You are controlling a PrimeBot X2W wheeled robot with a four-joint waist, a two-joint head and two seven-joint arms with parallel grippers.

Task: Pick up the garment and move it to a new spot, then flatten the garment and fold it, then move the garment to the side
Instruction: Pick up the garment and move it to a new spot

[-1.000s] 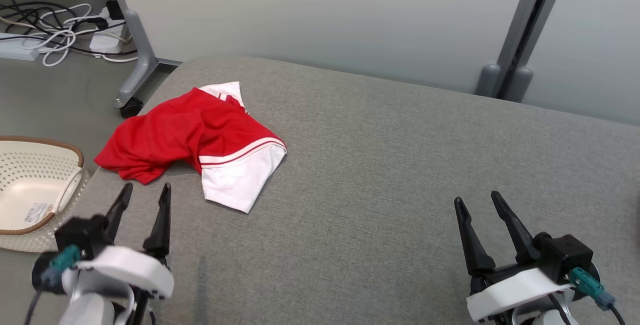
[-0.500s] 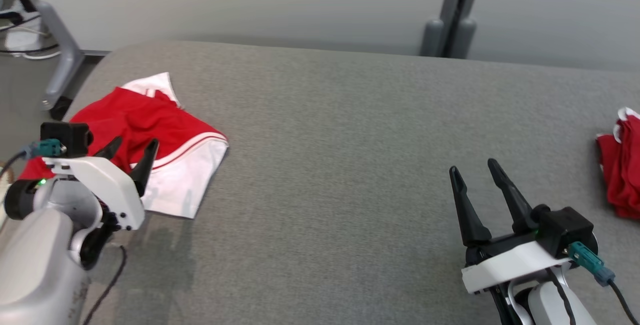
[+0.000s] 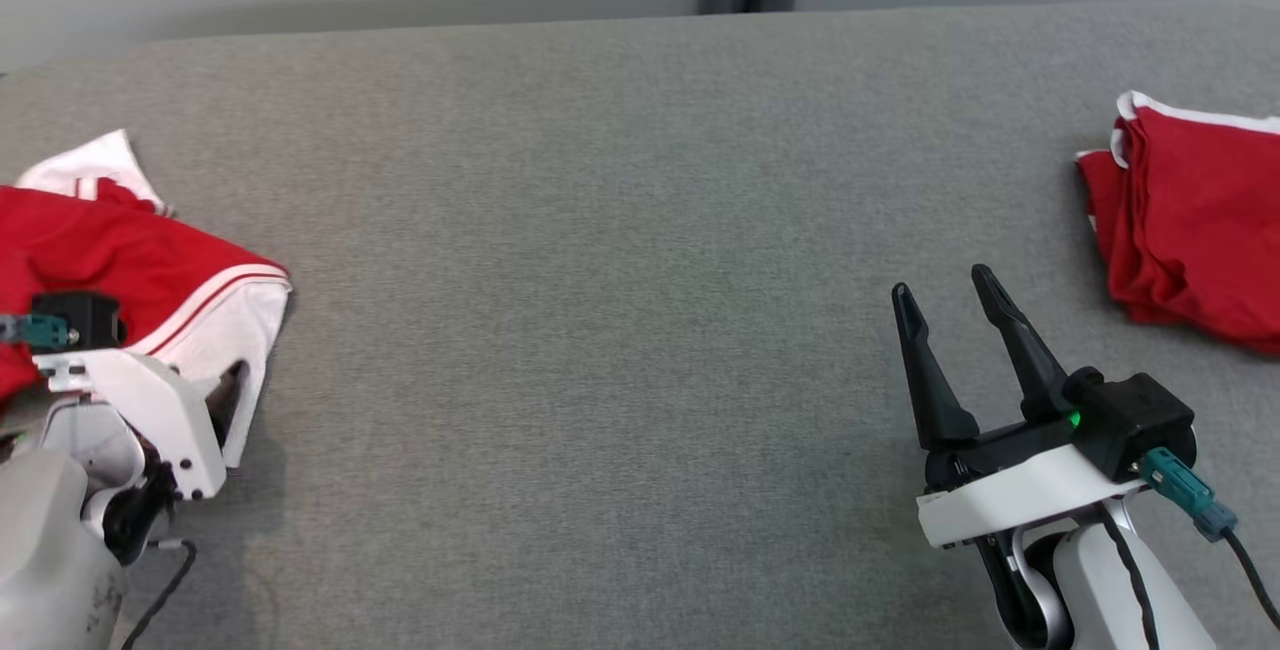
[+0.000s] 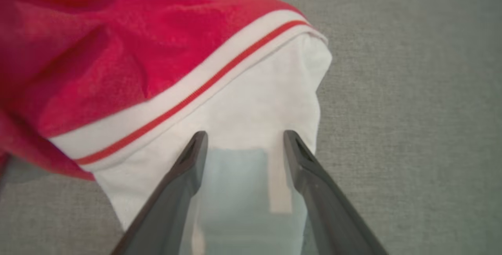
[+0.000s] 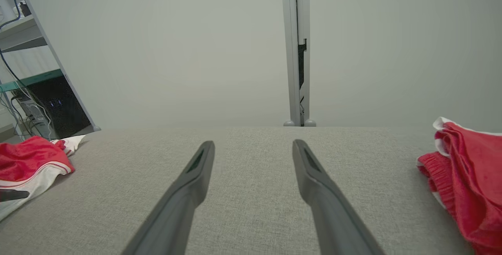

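Fingers of the left gripper stood wide apart and held nothing. Both tips were over the white part of the garment, and I could not tell if they touched the cloth. The garment lay crumpled at the far left end of the grey counter, directly in front of this gripper, with its red part further along the fingers and to the left in the wrist view. The white band with its red stripe ran diagonally across the line of the fingers, so I judged that closing would pinch the white panel near its free edge. The right gripper was also open and empty, over bare counter, well apart from the garment. Left arm was clearly the nearer one. A red pile, folded as it seemed, lay at the right end.
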